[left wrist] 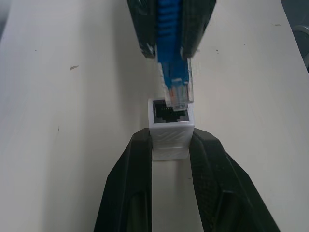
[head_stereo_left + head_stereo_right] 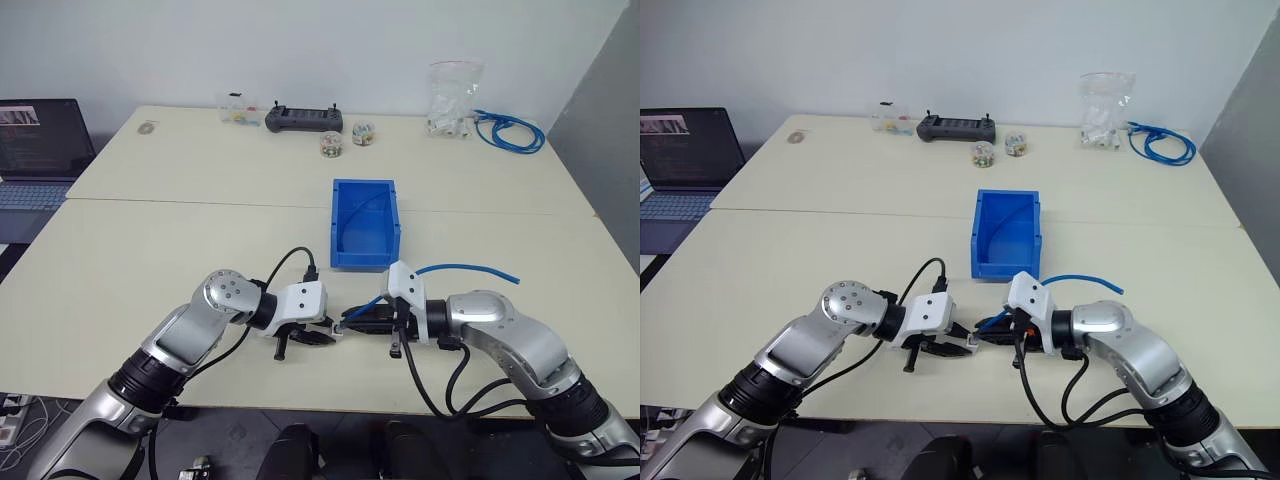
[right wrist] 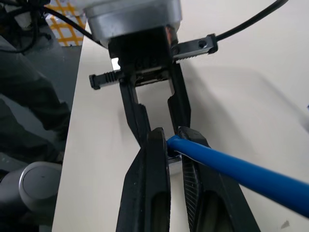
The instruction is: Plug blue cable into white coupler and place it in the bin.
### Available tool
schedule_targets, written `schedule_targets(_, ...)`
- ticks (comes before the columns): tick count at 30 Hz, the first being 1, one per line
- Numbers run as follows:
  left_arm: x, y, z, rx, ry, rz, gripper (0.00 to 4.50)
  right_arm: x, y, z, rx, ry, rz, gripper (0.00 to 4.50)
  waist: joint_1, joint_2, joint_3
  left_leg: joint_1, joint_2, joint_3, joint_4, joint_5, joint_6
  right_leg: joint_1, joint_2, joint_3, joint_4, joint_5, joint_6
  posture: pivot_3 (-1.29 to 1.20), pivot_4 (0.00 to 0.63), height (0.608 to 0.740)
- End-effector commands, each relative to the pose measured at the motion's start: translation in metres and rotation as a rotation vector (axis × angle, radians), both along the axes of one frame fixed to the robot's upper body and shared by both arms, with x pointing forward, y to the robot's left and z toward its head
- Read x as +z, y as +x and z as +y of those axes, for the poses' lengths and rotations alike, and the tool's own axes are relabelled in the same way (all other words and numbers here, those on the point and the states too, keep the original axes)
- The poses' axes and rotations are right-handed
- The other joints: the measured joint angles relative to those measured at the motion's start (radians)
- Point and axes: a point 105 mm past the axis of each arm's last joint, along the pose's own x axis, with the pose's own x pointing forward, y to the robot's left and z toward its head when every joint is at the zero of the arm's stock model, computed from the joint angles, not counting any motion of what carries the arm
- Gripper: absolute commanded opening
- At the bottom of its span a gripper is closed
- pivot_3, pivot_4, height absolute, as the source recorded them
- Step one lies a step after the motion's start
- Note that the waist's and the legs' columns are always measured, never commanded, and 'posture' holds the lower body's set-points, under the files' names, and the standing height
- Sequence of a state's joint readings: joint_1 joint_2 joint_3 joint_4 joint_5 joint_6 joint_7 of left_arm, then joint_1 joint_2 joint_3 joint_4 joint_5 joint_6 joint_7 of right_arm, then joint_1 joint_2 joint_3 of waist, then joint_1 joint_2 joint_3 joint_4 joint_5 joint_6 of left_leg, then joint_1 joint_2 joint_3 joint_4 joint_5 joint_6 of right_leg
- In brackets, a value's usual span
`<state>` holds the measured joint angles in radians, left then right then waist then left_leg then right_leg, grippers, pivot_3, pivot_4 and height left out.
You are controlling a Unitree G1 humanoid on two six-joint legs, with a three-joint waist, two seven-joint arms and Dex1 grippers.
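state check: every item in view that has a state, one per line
left hand: shut on the white coupler
right hand: shut on the blue cable
white coupler: held, socket facing the plug
blue cable: plug tip at the socket mouth, not seated
bin: open top, a blue strand inside
laptop: open, screen on
clear bag: upright on the table's far edge
cable bundle: coiled, lying beside the bag
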<state>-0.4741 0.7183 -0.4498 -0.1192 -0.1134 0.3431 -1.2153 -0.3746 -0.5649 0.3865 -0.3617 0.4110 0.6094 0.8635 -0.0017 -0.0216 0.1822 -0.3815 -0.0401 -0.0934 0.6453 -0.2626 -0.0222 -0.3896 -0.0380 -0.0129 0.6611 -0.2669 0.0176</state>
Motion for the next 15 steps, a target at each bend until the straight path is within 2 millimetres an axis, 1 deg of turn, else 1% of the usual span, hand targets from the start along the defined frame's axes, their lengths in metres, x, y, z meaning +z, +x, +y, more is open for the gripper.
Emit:
schedule_targets(1,-0.0137,-0.0086,-0.001,-0.006,0.034,0.043,0.77,0.0038,-0.0017,0.0031,0.031,-0.008,-0.05,0.07,0.0,0.0,0.0,0.0,0.0,0.0,0.0,0.0,0.0,0.0,0.0,0.0,0.0,0.0,0.0,0.0,0.15,0.74)
schedule_targets(15,-0.0154,-0.0093,-0.0021,0.001,0.036,0.037,0.77,-0.0054,0.0031,0.0008,0.034,-0.078,-0.054,0.07,0.0,0.0,-0.001,0.001,0.0,0.0,0.0,0.0,0.0,0.001,0.0,0.0,0.001,0.0,0.0,0.0,0.15,0.74)
